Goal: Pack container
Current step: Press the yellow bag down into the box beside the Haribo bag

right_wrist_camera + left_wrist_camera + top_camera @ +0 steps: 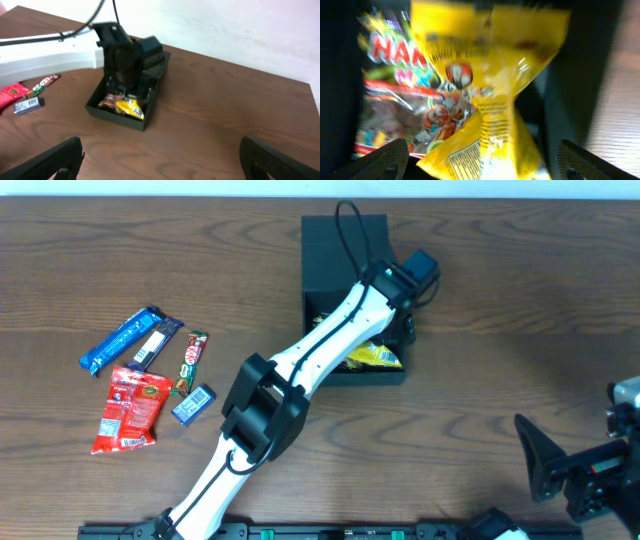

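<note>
Left gripper [482, 160] is hanging wide open, holding nothing, directly above the yellow packet [485, 100] lying inside the container [345, 255], apparently for packing.

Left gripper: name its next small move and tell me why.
Probably lift the left gripper straight up out of the container. Its fingers stand wide apart in the wrist view, and the yellow packet lies inside on another bag, so it looks released. Several snacks, such as the red packet, are not yet packed and lie on the table.
</note>
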Tool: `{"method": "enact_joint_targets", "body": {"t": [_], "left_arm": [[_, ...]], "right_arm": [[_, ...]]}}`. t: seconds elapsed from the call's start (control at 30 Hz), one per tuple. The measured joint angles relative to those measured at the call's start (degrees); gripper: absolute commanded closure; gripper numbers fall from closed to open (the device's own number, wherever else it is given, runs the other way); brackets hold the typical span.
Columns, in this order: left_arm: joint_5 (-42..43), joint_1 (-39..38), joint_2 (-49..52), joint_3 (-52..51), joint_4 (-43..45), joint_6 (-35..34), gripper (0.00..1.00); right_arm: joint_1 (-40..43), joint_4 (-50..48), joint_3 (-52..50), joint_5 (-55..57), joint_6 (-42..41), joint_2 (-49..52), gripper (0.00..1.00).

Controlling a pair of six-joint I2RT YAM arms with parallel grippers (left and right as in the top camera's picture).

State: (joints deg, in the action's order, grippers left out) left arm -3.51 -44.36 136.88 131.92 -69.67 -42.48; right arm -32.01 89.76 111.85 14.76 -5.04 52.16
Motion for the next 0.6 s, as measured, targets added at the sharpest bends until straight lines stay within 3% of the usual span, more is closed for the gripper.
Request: {"method": "enact_joint_targets", "body": {"t": [0.03, 0.07, 0.1, 0.33, 0.6], "left_arm": [[-0.6, 0.0, -0.4, 1.2, -0.1, 0.7, 0.19], [-1.2, 0.0, -1.2, 2.1, 0.0, 0.8, 0.62], [-1.6, 0.0, -2.2, 2.8, 0.0, 1.3, 0.92], [-3.5, 0.0, -7.7, 3.6, -4.2, 2.3, 0.94], [-1.9, 0.0, -4.5, -8.9, 2.4, 2.3, 0.94]], "right_arm": [[0.0, 0.0, 0.0, 0.0, 0.0, 0.0, 0.01], [0.0, 0.0, 0.0, 0.0, 0.0, 0.0, 0.01], [0.0, 0.0, 0.0, 0.0, 0.0, 0.0, 0.01], [0.0, 1.7, 0.0, 0.0, 0.0, 0.0, 0.01], [0.0, 1.9, 0.0, 0.0, 0.0, 0.0, 0.01]]}}
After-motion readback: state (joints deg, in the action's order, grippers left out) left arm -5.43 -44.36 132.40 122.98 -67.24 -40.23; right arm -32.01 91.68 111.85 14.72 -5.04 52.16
